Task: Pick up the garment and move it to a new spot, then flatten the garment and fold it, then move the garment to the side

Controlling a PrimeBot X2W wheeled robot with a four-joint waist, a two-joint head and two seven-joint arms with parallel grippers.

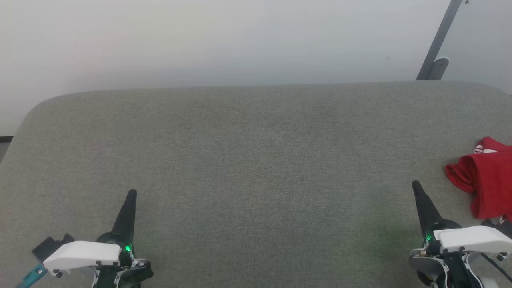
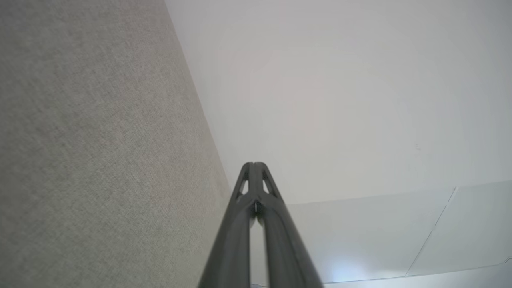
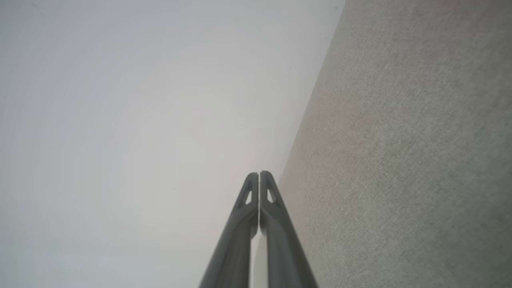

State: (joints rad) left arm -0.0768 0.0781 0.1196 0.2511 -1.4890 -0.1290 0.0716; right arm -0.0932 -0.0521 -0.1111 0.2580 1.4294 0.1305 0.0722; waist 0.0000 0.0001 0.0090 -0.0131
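Observation:
The garment (image 1: 488,176), red with a bit of red-and-white striped trim showing, lies folded at the right edge of the grey fabric surface (image 1: 256,160), partly cut off by the head view's border. My right gripper (image 1: 416,185) hovers low at the lower right, shut and holding nothing, a short way left of the garment. My left gripper (image 1: 132,193) hovers at the lower left, shut and holding nothing, far from the garment. In the left wrist view the left gripper (image 2: 254,164) has its tips pressed together. In the right wrist view the right gripper (image 3: 259,173) also has its tips touching.
The grey surface has a rounded far edge against a pale wall (image 1: 200,40). A dark metal post with a foot bracket (image 1: 436,52) stands behind the far right corner. A teal-and-black fitting (image 1: 40,260) sits on my left arm.

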